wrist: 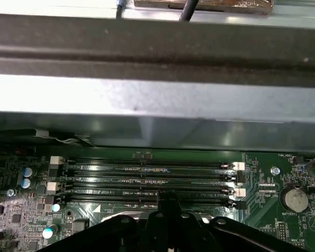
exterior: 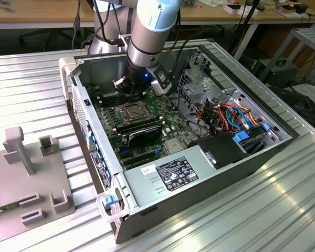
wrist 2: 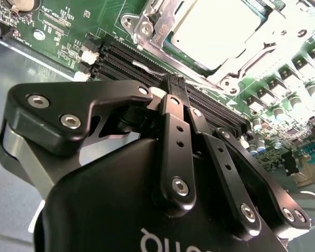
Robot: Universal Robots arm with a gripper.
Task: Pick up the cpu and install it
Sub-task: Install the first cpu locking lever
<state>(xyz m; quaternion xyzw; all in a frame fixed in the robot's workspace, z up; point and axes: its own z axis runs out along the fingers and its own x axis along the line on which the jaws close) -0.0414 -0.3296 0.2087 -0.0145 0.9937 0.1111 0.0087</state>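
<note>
- In the second wrist view, the gripper (wrist 2: 179,84) reaches down toward the green board (wrist 2: 58,26), its black fingers (wrist 2: 173,105) pressed together with no gap and nothing seen between them.
- The fingertips stand over the long black memory slots (wrist 2: 115,58), just short of the metal-framed socket (wrist 2: 147,23).
- The cpu (wrist 2: 215,31) lies beyond the fingertips, seated flat inside that socket frame, its pale metallic face turned up; it is near the gripper but apart from it.
- In the first wrist view, the closed fingertips (wrist: 168,202) hang over the rows of memory slots (wrist: 147,176), with the grey wall of the case (wrist: 157,100) behind them.
- In the exterior view, the arm (exterior: 149,31) descends into the open computer case (exterior: 283,142), and the cpu (exterior: 132,111) sits in the socket just below the gripper head (exterior: 142,84).
- A black memory stick (exterior: 142,131) lies beside the socket, nearer the power supply (exterior: 173,176).
</note>
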